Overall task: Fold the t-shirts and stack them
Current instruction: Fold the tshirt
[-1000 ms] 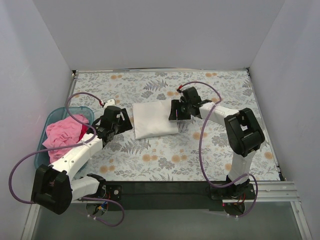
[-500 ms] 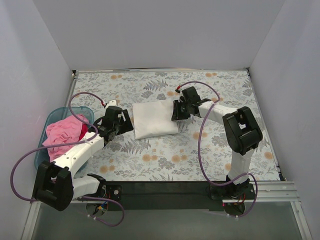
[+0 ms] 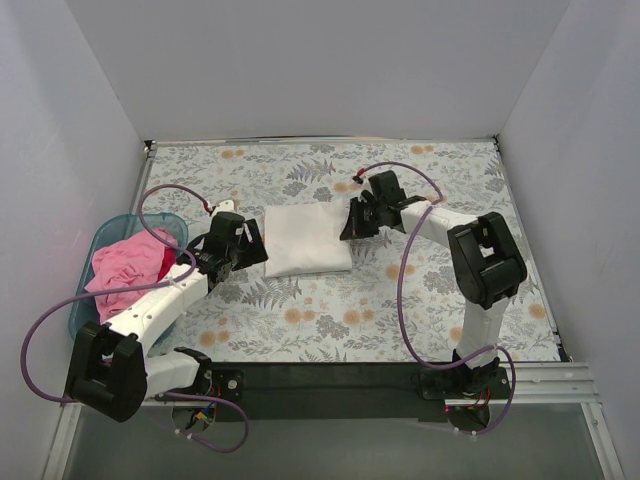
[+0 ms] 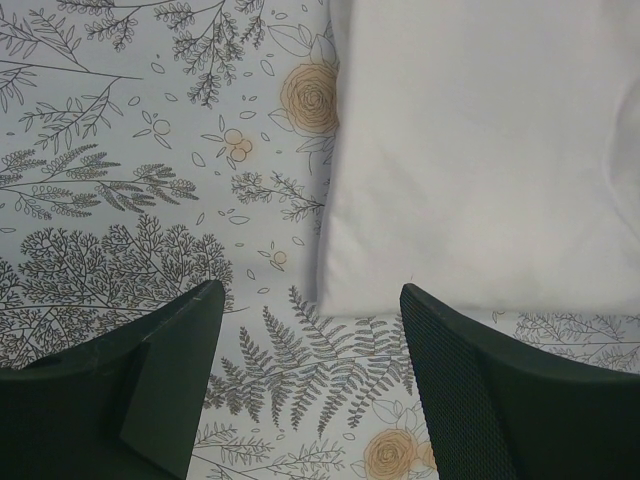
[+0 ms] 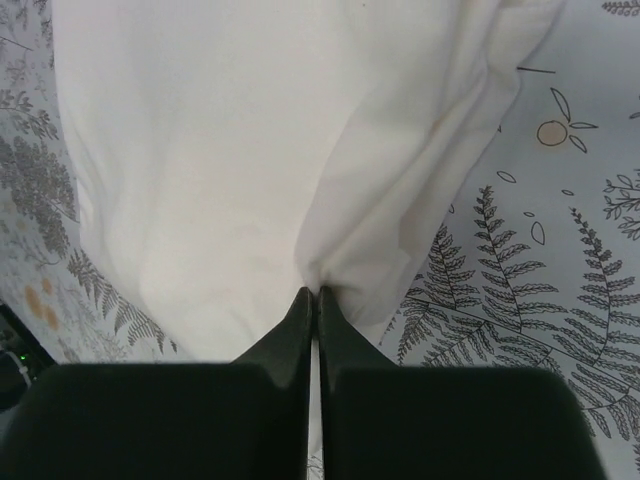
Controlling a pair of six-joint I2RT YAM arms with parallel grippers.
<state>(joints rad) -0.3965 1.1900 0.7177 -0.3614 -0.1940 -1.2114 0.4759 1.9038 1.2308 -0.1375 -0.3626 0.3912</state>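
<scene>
**Right hand pinching the white tee, left hand spread open next to it**

So the right hand is clamped fully together. Right at its tips there's a puckered ridge of the folded white fabric t-shirt, so it's nipping the cloth. In the top view that hand sits at the right edge of the shirt, which lies as a tidy rectangle in the middle of the frame on the floral-print desk.

The left hand has its jaws standing well apart, and only desk pattern shows between them. A corner of the white shirt sits just past the tips and fills the upper right of that wrist view. From above, the left hand is just beside the shirt's left edge.

Over at the left edge of the top view, a crumpled pink fabric t-shirt is heaped in a teal plastic basket.
</scene>
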